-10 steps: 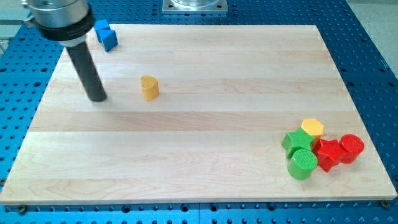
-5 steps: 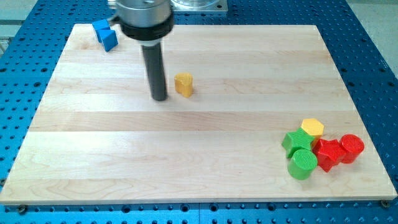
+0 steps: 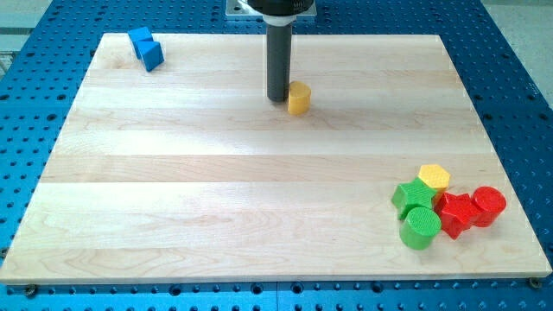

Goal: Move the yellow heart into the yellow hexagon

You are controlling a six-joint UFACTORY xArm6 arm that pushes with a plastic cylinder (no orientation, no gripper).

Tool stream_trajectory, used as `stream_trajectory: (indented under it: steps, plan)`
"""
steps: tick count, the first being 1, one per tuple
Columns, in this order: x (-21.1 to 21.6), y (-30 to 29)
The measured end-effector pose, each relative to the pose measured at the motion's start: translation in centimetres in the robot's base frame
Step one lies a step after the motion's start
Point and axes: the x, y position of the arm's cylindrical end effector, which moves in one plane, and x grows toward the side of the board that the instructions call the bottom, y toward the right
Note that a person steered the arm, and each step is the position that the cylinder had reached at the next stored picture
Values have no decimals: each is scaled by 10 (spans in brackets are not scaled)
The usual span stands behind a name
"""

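Where visible: two yellow blocks [image 3: 298, 98].

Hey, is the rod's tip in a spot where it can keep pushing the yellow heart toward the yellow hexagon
Probably yes. My tip sits against the yellow heart on its left; bare board lies between it and the yellow hexagon at lower right.

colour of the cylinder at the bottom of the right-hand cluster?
Green cylinder, flat top, clearest in the camera view.
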Motion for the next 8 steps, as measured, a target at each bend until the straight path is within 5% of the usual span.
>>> stream_trajectory:
  steps: [1,2,4,6,8]
  plan:
    - [23,29]
    - [108,83]
    - [82,54]
    - [124,183]
    - [115,159]
